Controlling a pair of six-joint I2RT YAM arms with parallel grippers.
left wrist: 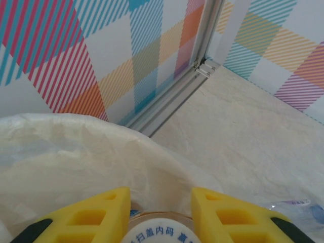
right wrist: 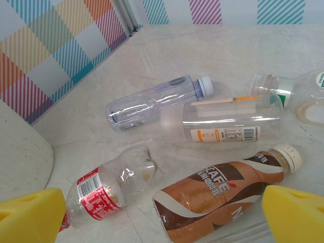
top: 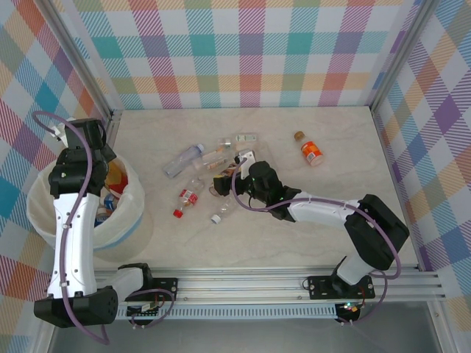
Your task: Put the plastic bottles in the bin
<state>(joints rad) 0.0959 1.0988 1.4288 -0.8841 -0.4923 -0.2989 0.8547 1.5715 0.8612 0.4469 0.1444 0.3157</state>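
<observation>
My left gripper (left wrist: 160, 198) is shut on a bottle with a white printed cap (left wrist: 159, 232), held over the bag-lined bin (left wrist: 71, 162). The bin (top: 43, 213) stands at the table's left edge with several bottles inside (top: 112, 193). My right gripper (right wrist: 162, 215) is open and hovers low over a brown coffee bottle (right wrist: 223, 185), with its yellow fingers (right wrist: 30, 217) on either side, not touching. Beside it lie a red-labelled clear bottle (right wrist: 109, 187), a bluish clear bottle (right wrist: 152, 101) and an orange-labelled clear bottle (right wrist: 228, 121). An orange bottle (top: 311, 153) lies apart at the right.
A green-labelled bottle (right wrist: 288, 91) lies at the pile's far side. A white-capped clear bottle (top: 216, 218) and the brown-capped orange bottle rest on the table. Checked walls and metal posts (top: 114, 121) close in the table, and the bin's side (right wrist: 20, 152) stands left of the pile.
</observation>
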